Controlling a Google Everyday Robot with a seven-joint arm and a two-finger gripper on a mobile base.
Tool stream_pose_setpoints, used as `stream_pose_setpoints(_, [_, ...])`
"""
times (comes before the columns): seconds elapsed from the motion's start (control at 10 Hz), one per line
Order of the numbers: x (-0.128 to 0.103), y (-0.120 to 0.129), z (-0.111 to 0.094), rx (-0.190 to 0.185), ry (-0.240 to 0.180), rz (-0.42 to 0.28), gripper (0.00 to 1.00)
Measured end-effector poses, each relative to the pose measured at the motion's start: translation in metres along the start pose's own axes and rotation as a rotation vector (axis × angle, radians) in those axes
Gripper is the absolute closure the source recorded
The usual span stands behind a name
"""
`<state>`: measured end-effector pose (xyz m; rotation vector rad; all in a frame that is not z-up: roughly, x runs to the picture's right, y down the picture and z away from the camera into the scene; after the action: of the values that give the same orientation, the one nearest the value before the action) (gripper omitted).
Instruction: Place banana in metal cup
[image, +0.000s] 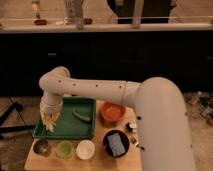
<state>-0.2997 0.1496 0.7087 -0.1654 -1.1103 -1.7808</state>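
Fingers (49, 120) closed, at the end of the white arm (95, 90), hanging over the left edge of the green tray (65, 136). Between them a slim pale yellow shape, judged to be the banana (51, 125), gripped near its upper end and lifted free of the tray floor. Long axis of the banana close to upright, lower tip pointing down and a little toward 5 o'clock.

Deciding relation for the coming move: metal cup (41, 147) at about 6 to 7 o'clock from the fingers, near, just past the front rim of the tray and lower. Probably only a short travel toward the front and slightly left, then straight down. Upright axis good for entering the narrow mouth tip first. Only one arm here, so no choice of side.

Containers, from largest down:
- Wooden table (100, 161), carrying everything.
- Green tray, at 12 o'clock from the row of cups; inside it one greenish-yellow curved piece (81, 115), lying flat at 3 o'clock from the fingers.
- Orange bowl (112, 111), at 3 o'clock from the tray; contents impossible to tell.
- Black bowl (116, 144), at 6 o'clock from the orange bowl, holding a bluish flat packet.
- Three small cups in a row along the front: metal cup at the left end, nothing seen inside; light green cup (64, 149) just beside it at 3 o'clock; white cup (85, 149) further at 3 o'clock.

Main risk, as a judgement: dropping into the green cup, so close to the right one.
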Motion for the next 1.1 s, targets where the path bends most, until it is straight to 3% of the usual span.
stream_pose_setpoints(0.2, [0.004, -0.011, 0.008, -0.006, -0.025, -0.031, 0.87])
stream_pose_setpoints(0.5, [-0.007, -0.018, 0.016, 0.001, -0.046, -0.044, 0.87])
stream_pose_setpoints(0.7, [-0.02, -0.024, 0.022, 0.013, -0.054, -0.046, 0.87])
stream_pose_setpoints(1.1, [-0.021, -0.025, 0.022, 0.014, -0.055, -0.049, 0.87])
